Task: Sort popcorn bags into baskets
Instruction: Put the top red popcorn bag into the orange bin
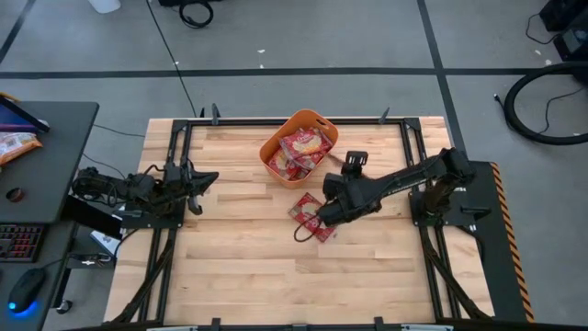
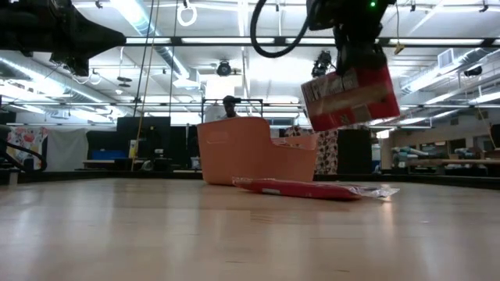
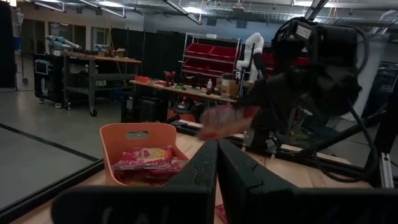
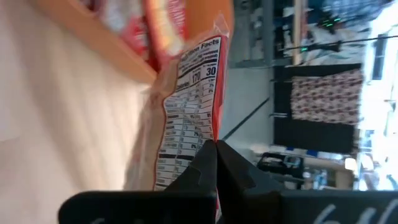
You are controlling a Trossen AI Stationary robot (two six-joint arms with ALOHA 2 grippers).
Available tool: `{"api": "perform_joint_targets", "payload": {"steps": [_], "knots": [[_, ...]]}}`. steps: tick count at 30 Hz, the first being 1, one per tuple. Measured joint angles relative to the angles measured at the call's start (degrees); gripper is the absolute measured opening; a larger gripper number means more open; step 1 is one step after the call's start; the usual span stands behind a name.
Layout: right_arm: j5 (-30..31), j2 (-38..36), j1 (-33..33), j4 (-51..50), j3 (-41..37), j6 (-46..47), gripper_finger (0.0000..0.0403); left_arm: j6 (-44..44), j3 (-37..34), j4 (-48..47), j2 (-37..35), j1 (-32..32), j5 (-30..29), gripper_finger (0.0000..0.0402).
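The popcorn bag [image 2: 350, 97] in play hangs clear of the table, pinched by its edge in the right gripper [image 4: 216, 144], whose two fingers are closed tight on the wrapper with the nutrition panel facing the wrist camera. In the low view it dangles tilted, its long side roughly level, above another red packet [image 2: 308, 188] that lies flat on the wood. From above, the carried bag sits near the table's middle, and the orange tub [image 1: 275, 144] lies toward about eleven o'clock from the right gripper [image 1: 322, 218], near but not touching, already holding several packets [image 1: 300, 152]. One other bag remains on the boards just under and beside the gripper, at roughly six o'clock from the tub. The coming move likely turns on that short up-and-left carry until the bag is over the tub's rim. The left gripper [image 1: 195, 182] waits at the table's nine o'clock edge, fingers pressed together and empty, well apart from the bags, so the right arm is plainly the nearer.
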Motion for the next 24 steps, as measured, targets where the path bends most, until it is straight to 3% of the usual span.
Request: {"api": "perform_joint_targets", "payload": {"steps": [5,12,19,24], "knots": [[4.26,-1.80,-4.10,4.95,0.00,-9.59,0.0000,0.01,0.00,0.26,0.00,0.01,-0.01,0.0016],[3.61,-2.23,-11.93,27.59,-0.02,-37.05,0.0000,0.12,0.00,1.21,0.00,0.05,-0.01,0.0016],[-5.67,-1.98,-19.08,50.00,-0.04,-63.02,0.0000,0.12,0.00,1.21,0.00,0.05,-0.01,0.0016],[-21.05,-1.75,-22.48,60.17,-0.62,-77.96,0.0000,0.45,0.00,1.19,0.00,0.05,-0.01,0.0016]]}}
